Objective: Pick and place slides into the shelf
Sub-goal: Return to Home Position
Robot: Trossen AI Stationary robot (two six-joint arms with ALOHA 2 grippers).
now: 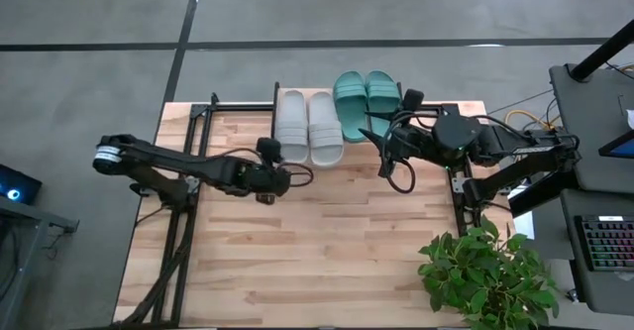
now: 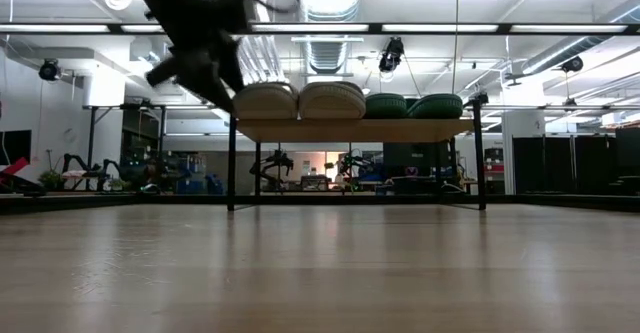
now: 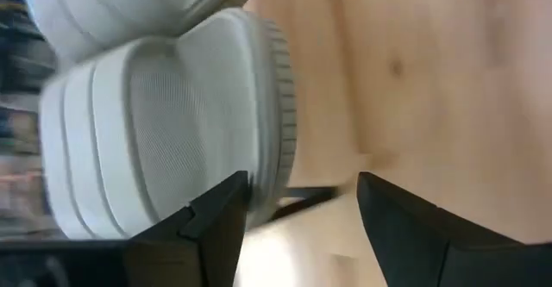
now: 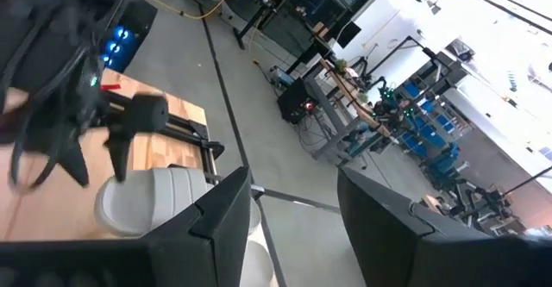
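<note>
Slides [image 1: 322, 127]: all four sit on the shelf [image 2: 350, 130], in one row along the far edge of the worktop [image 1: 327, 261]. The grey pair [image 2: 300, 101] takes the left half of the plank and the teal pair [image 2: 412, 106] the right half. Within each pair the two touch or very nearly touch. From above, the teal pair lies a little farther back than the grey pair. From the low camera, the plank is level on thin black legs and all four rest flat on top of it.

Left pincer [image 1: 269, 157]: over the worktop, just in front of the near end of the leftmost grey slide. It is released, with the fingers [image 3: 216, 227] spread and nothing between them. In its wrist camera the ribbed grey strap fills much of the picture. One finger overlaps the slide's edge there, and I cannot tell if they touch. From the low camera, this arm hangs by the shelf's left leg, at about plank height.

Right pincer [image 1: 384, 150]: over the worktop, just in front of the teal pair and right of the grey pair. It is also released, fingers apart and empty. Its wrist camera looks past one grey slide towards the left arm and the room beyond.

Potted plant [image 1: 485, 275]: on the near right corner of the worktop, well apart from the shelf.
</note>
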